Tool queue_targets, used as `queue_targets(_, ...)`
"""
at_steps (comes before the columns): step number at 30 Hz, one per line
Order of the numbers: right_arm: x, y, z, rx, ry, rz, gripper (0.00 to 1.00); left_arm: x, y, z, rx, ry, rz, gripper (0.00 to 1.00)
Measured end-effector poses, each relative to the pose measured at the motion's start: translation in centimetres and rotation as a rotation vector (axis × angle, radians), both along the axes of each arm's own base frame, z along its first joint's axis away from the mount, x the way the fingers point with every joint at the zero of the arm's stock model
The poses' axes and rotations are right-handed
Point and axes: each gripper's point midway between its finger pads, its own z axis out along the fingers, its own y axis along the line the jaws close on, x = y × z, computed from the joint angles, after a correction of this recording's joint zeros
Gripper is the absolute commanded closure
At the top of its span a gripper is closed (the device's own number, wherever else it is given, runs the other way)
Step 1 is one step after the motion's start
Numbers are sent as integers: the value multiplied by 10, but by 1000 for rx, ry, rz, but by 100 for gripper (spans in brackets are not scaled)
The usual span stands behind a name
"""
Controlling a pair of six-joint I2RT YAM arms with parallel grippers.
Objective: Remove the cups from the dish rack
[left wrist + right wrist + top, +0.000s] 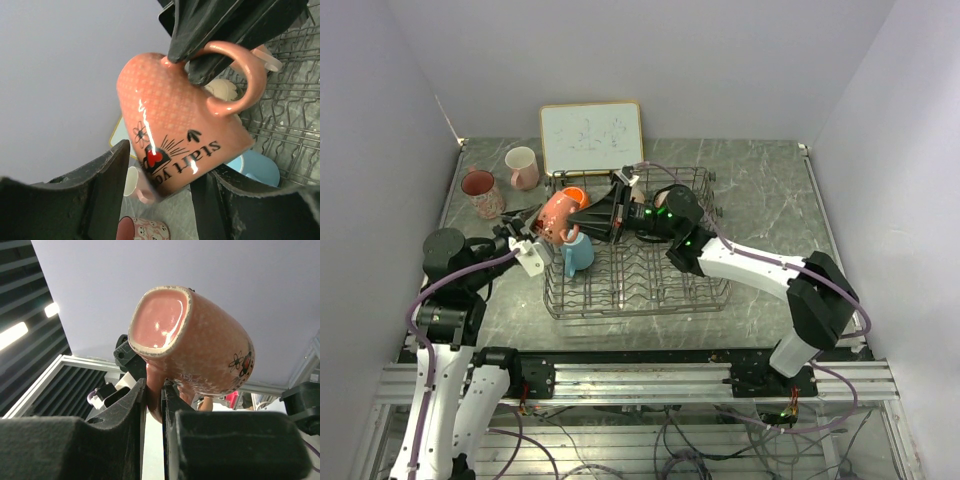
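While the right gripper (152, 385) is clenched on the handle of the salmon mug (558, 213), you have that mug hanging in the air over the left rim of the dish rack (620, 310), at about 10 o'clock from the rack's centre in the top view. The relation to watch is the mug against your left gripper (160, 170). That gripper comes in from the mug's 7 o'clock, while the right one reaches in from its 3 o'clock, so both arms are at the mug and neither is nearer.

The mug is tilted. Its long axis runs roughly from 1 o'clock to 7 o'clock in the top view, with the printed end (the lettering reads upside down in the left wrist view) pointing down toward the left fingers (100, 185). What looks like its base faces the right wrist camera. The left fingers straddle the mug's wall at the rim, one outside and one in the mouth. They are not yet pressing on the ceramic.

This reads as a handover, so confirm a firm hold on the left before you free the handle. A light blue mug (578, 255) lies in the rack just below, at 5 o'clock from the salmon one.
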Motion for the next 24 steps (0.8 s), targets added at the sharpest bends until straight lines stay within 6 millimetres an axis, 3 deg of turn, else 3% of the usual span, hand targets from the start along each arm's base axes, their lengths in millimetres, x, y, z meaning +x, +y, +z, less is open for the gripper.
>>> queue_targets(3,1,7,2,14,11,13,100,-3,0,1,-18,9,4,51)
queue_targets(7,-2,8,5,23,36,28,100,-2,4,7,-34,-5,31,76)
queue_targets(10,-3,8,-2,9,72,42,90,-3,7,15,-36,-38,44,92)
queue_targets(14,-3,11,-16,-23,91,52,52,-4,10,15,-19,-34,61,93)
queue_targets(16,-2,13,-24,-50,88,52,40,0,12,7,-15,20,80,93)
queue_targets(20,8,11,-52,-155,78,23,20,35,32,-15,-2,203,230,93)
queue_targets(24,36,-9,-78,-276,74,-72,11,76,61,-42,34,398,433,93)
